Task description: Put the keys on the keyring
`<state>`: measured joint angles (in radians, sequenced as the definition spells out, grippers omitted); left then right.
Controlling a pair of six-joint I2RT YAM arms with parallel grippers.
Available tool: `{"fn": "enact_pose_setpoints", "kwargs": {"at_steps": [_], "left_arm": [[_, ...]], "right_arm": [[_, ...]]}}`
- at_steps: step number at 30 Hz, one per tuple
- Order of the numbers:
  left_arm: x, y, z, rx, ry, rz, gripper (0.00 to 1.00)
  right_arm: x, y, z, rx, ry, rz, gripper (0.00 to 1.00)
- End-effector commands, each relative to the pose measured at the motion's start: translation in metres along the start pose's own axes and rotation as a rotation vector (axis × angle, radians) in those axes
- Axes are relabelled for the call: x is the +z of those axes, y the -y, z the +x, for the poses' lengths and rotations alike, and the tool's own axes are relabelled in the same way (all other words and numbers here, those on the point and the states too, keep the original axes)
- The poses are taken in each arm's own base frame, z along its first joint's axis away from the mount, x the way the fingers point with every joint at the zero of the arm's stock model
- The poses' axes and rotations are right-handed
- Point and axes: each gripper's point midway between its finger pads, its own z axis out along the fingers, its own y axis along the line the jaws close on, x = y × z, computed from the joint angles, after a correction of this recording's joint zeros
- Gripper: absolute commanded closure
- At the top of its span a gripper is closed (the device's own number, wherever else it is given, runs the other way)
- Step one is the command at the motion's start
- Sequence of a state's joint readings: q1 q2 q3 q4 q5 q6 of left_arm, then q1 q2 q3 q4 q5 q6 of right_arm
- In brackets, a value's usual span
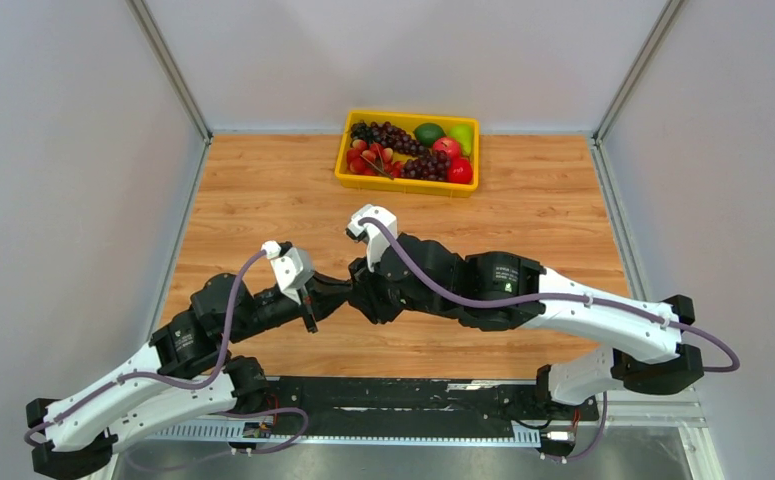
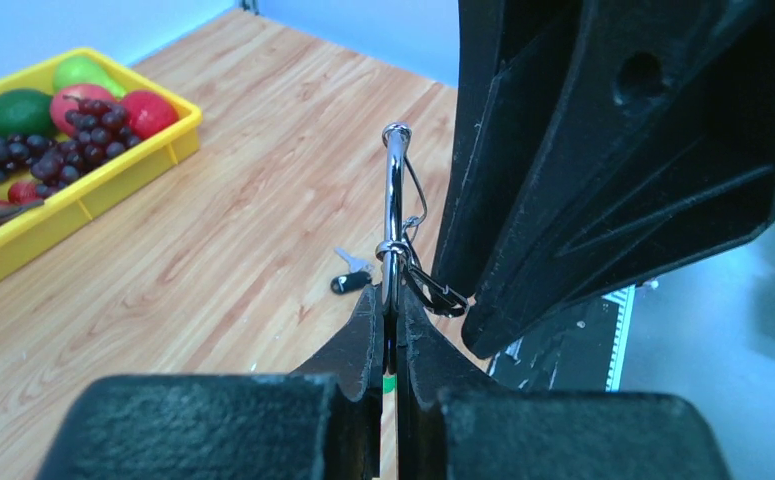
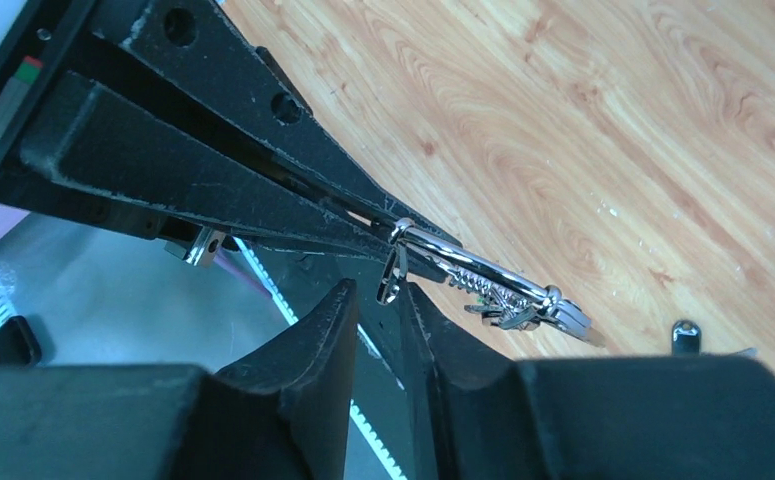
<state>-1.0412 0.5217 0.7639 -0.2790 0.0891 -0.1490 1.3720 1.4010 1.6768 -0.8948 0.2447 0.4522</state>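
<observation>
My left gripper [image 2: 391, 300] is shut on a silver keyring [image 2: 394, 200] and holds it upright above the table. The ring also shows in the right wrist view [image 3: 483, 275], with small metal pieces hanging along it. My right gripper [image 3: 375, 290] is slightly open, its tips on either side of a small silver loop [image 3: 391, 285] that hangs from the ring. A black-headed key [image 2: 350, 282] lies on the wood below and also shows in the right wrist view [image 3: 685, 335]. A bit of green [image 2: 390, 383] shows under the left jaws. In the top view both grippers meet [image 1: 343, 290].
A yellow tray [image 1: 406, 184] of plastic fruit stands at the back of the wooden table [image 1: 263, 190]. A black strip [image 1: 403, 395] runs along the near edge by the arm bases. Grey walls close in the left, right and back.
</observation>
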Motion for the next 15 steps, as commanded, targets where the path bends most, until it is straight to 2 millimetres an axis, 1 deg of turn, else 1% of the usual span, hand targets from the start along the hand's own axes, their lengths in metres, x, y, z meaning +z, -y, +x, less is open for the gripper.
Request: {"fn": "enact_pose_setpoints", "kwargs": {"at_steps": [1,3,7,9,10,13,15], "left_arm": [[-0.007,0.016,-0.053,0.032,0.217,0.074,1.0],[-0.009,0.016,-0.057,0.037,0.239,0.077,0.99],[-0.012,0.017,-0.065,0.047,0.271,0.077,0.99],[-0.014,0.017,-0.068,0.05,0.282,0.076,0.99],[-0.015,0.017,-0.069,0.051,0.287,0.075,0.99],[-0.016,0.017,-0.074,0.054,0.312,0.077,0.99],[-0.018,0.018,-0.077,0.055,0.329,0.078,0.99]], "right_arm": [[-0.014,-0.005,-0.031,-0.079,0.142,0.024,0.67],[-0.02,-0.003,-0.036,-0.119,0.181,0.049,0.62],[-0.031,0.008,-0.041,-0.161,0.257,0.115,0.57],[-0.037,0.014,-0.044,-0.168,0.311,0.131,0.56],[-0.043,0.015,-0.05,-0.167,0.356,0.122,0.55],[-0.048,0.014,-0.05,-0.195,0.432,0.098,0.55],[-0.046,0.013,-0.045,-0.238,0.468,0.098,0.55]]}}
